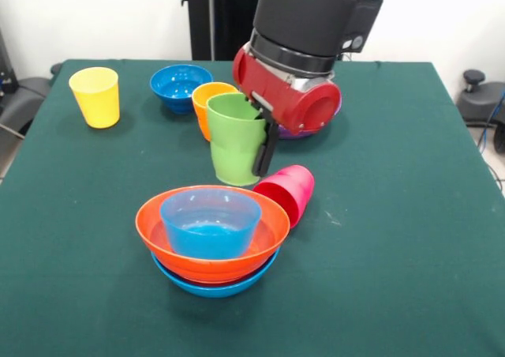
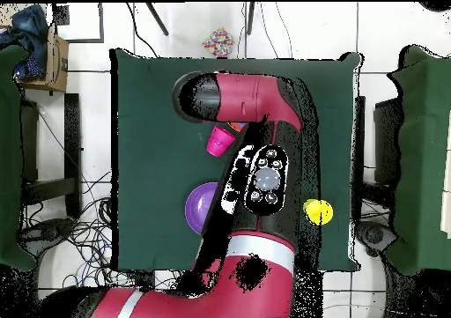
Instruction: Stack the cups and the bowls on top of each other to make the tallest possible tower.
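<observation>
**Green cup is being held upright, up-table of the bowl stack**

The gripper (image 1: 264, 136) is pinching the rim of the light green glossy plastic tumbler (image 1: 235, 140): one dark finger (image 1: 267, 148) is running down the outside of the cup's wall on the picture's right, and the other is presumably sitting inside the mouth, where it cannot be seen. The jaws are therefore standing narrowly apart, closed on that wall. The cup is standing with its long axis vertical, mouth up; whether its base is touching the green tabletop (image 1: 394, 215) is hard to tell.

The tower (image 1: 211, 242) is waiting nearer the camera, just below the cup in the front view: a small translucent light-blue bowl (image 1: 210, 221) is nesting in a wide orange bowl (image 1: 268, 238), which is resting on a wide light-blue bowl (image 1: 213, 287). The carry is likely needing travel toward the camera and slightly to the picture's left.

The magenta-pink plastic cup (image 1: 287, 191) is lying on its side, touching or almost touching the stack's right rim, close to that path.
</observation>
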Controlling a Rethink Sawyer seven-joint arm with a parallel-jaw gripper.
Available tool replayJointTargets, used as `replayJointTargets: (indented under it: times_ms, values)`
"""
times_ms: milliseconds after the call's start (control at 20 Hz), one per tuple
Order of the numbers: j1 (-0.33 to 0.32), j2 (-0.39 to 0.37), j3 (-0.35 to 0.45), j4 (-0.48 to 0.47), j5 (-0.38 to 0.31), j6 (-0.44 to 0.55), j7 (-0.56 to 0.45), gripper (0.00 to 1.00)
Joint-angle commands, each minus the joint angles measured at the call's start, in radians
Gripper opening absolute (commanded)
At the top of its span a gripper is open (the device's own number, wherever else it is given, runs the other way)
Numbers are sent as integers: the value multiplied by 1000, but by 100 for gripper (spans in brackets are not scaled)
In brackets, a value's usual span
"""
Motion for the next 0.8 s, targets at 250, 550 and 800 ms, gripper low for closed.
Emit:
replayJointTargets:
  times_ms: [250, 550, 800]
  values:
    - [-57, 46, 103, 80, -61, -67, -119, 0]
    - [-60, 45, 109, 88, -65, -80, -114, 0]
    - [-54, 55, 107, 93, -67, -105, -95, 0]
